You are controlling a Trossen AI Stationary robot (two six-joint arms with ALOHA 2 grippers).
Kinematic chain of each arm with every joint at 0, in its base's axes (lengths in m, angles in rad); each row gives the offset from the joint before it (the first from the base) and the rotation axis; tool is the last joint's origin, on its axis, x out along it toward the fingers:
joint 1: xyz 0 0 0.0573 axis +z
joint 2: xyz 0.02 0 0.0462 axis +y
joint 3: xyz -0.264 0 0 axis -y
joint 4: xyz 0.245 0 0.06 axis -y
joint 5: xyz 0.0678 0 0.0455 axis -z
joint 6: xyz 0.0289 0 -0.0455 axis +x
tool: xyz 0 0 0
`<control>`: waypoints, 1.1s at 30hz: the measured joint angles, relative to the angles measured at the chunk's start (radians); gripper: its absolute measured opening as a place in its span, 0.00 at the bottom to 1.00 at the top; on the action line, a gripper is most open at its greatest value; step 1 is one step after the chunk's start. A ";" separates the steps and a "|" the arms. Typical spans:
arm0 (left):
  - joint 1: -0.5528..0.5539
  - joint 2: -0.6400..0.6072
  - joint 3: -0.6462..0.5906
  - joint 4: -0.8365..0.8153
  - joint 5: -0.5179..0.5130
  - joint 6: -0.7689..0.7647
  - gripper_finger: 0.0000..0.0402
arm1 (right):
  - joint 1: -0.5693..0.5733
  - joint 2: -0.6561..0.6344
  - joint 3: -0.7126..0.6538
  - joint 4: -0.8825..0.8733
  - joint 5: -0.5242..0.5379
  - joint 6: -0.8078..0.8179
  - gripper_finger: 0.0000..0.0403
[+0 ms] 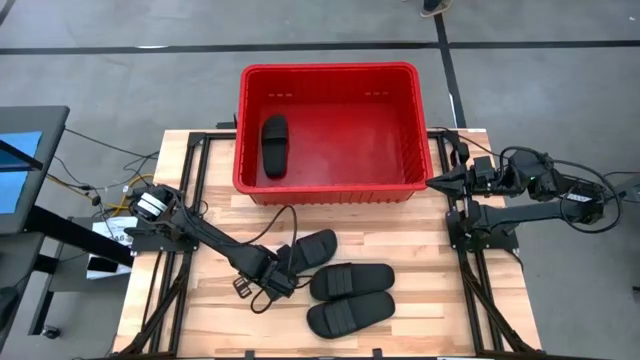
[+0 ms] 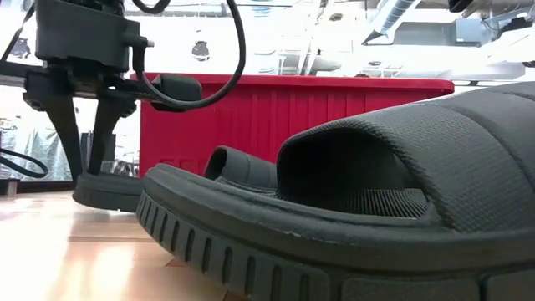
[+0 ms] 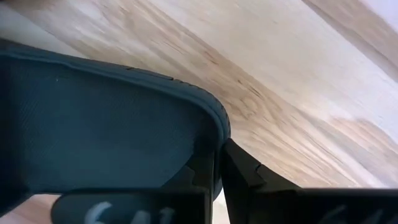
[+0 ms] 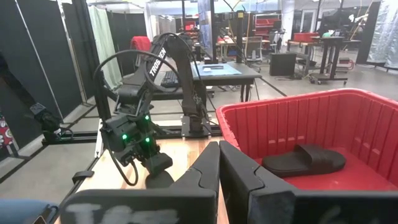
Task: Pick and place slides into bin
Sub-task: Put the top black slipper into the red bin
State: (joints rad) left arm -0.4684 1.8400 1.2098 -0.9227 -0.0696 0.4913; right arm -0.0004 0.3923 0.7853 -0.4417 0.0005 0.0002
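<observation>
One black slide point(image 1: 273, 145) lies on its sole inside the red bin point(image 1: 330, 190) at its left; it also shows in the right wrist view point(image 4: 305, 160). Three slides are on the table: one point(image 1: 318, 246) by my left gripper point(image 1: 287, 264), and two side by side point(image 1: 352, 281) point(image 1: 350, 314) nearer the front. My left gripper point(image 2: 86, 167) is shut at the first slide's near-left end. My right gripper point(image 1: 432, 183) is shut and empty, level at the bin's near right corner. My left gripper is at the sole's rim point(image 3: 217, 134) at the slide's near-left end, with nothing between its two fingers point(image 2: 102, 134). The fingers come from above, pointing down. The slide's end point(image 2: 109, 191) looks to lie on the table, though I cannot tell whether it is just clear.
The bin stands at the table's far edge, with bare red floor to the right of the slide in it. One of the loose slides point(image 2: 351, 217) fills the low view close up. A desk corner point(image 1: 30, 150) stands off the table's left side.
</observation>
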 joint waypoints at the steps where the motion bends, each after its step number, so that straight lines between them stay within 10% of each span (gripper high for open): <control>1: -0.003 0.000 0.007 -0.019 0.000 -0.006 0.00 | 0.000 0.000 0.000 0.000 0.000 0.000 0.00; 33: -0.049 -0.004 0.385 -0.518 0.011 -0.184 0.00 | 0.000 0.000 0.000 0.000 0.000 0.000 0.00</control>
State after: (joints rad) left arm -0.5179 1.8359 1.5944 -1.4412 -0.0583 0.3077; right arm -0.0004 0.3922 0.7853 -0.4419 0.0002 0.0002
